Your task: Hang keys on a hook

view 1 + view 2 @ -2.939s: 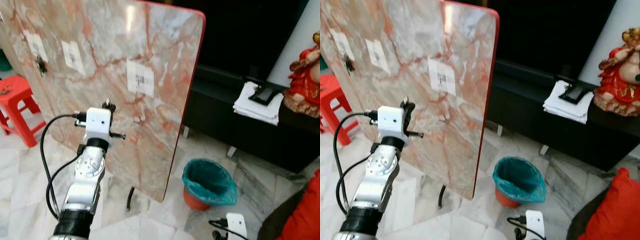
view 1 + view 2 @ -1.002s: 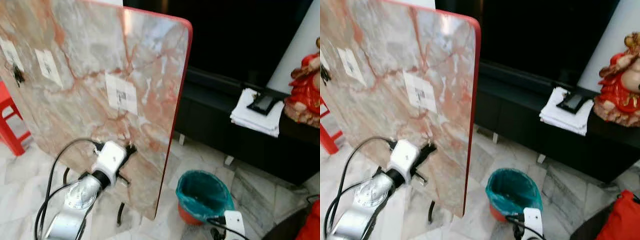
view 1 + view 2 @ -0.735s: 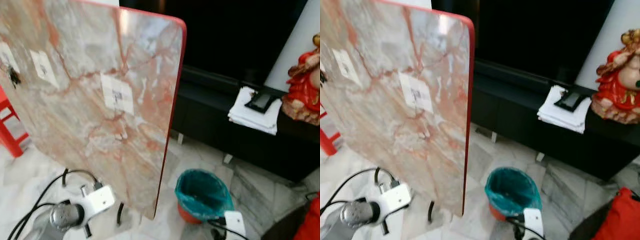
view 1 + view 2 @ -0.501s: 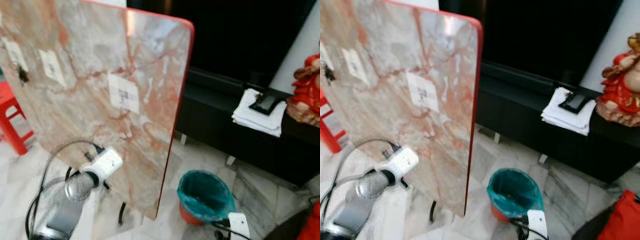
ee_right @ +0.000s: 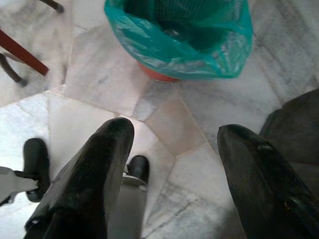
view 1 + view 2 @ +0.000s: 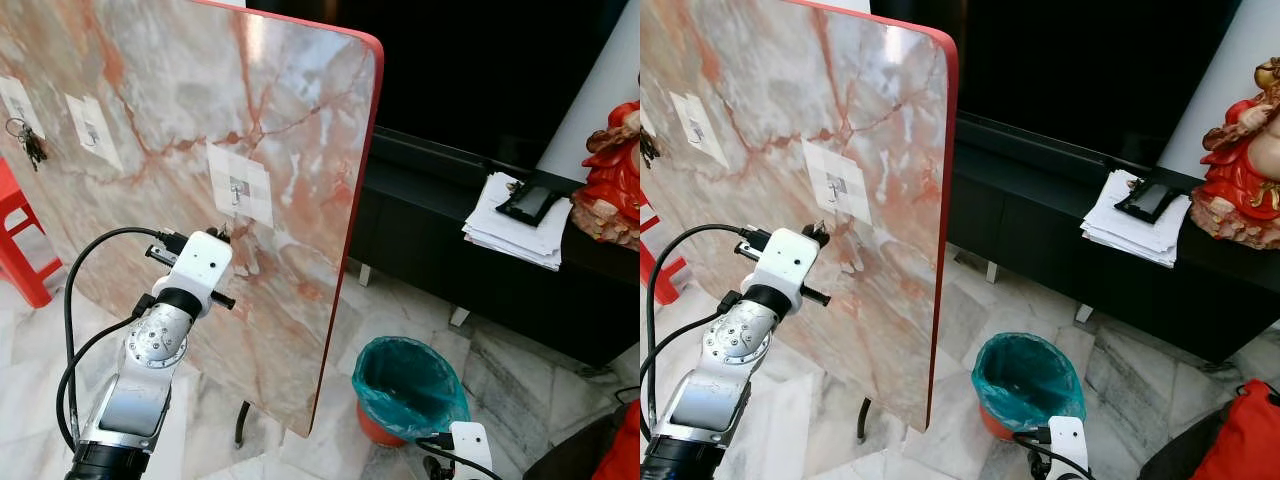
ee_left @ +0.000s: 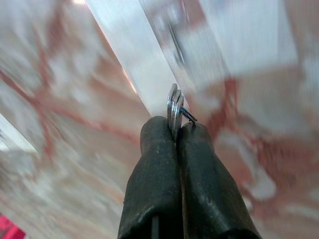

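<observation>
An upright marble board with a red rim carries three white hook pads. My left gripper is raised against the board, just below the right-hand pad and its small metal hook. In the left wrist view the left gripper is shut on a small bunch of metal keys, with the blurred hook a short way beyond them. My right gripper hangs low over the floor, open and holding nothing.
Another bunch of keys hangs on the board's far-left hook. A teal-lined bin stands on the marble floor right of the board. Behind are a black low cabinet with papers, a red statue and a red stool.
My left arm dropped low, then rose again; its gripper now sits just under the right-hand hook pad, still shut on the keys. The camera swayed meanwhile.
</observation>
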